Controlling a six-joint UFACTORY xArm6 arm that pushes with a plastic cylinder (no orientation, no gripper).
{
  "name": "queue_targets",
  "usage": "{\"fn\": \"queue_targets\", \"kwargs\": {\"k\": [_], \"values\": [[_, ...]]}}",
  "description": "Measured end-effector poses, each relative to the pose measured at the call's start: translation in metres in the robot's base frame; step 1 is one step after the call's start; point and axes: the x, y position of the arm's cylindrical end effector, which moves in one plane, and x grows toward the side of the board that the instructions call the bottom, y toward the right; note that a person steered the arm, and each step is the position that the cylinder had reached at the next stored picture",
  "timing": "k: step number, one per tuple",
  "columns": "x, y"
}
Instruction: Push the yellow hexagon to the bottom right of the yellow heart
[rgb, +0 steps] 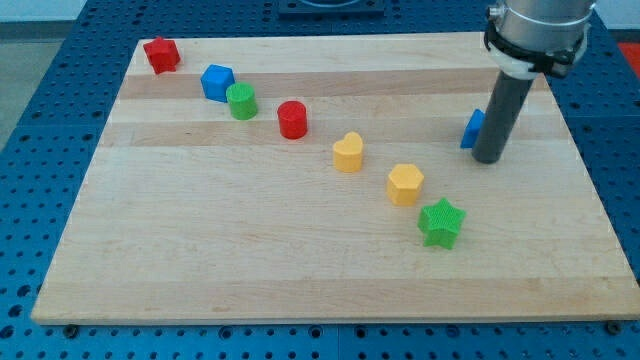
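The yellow hexagon (405, 184) sits right of the board's centre. The yellow heart (348, 152) lies up and to the left of it, a small gap apart. My tip (487, 159) rests on the board to the right of both, well apart from the hexagon, and stands just in front of a blue block (472, 128) that the rod partly hides.
A green star (441, 222) sits close to the hexagon's lower right. A red cylinder (292, 119), a green cylinder (241, 101), a blue block (217, 81) and a red block (161, 54) run in a diagonal toward the wooden board's (200, 250) top left.
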Motion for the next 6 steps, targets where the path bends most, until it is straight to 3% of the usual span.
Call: {"fn": "queue_targets", "kwargs": {"k": [2,3,4,6], "values": [[0.093,0.014],[0.154,-0.007],[0.157,-0.078],[0.074,-0.099]]}}
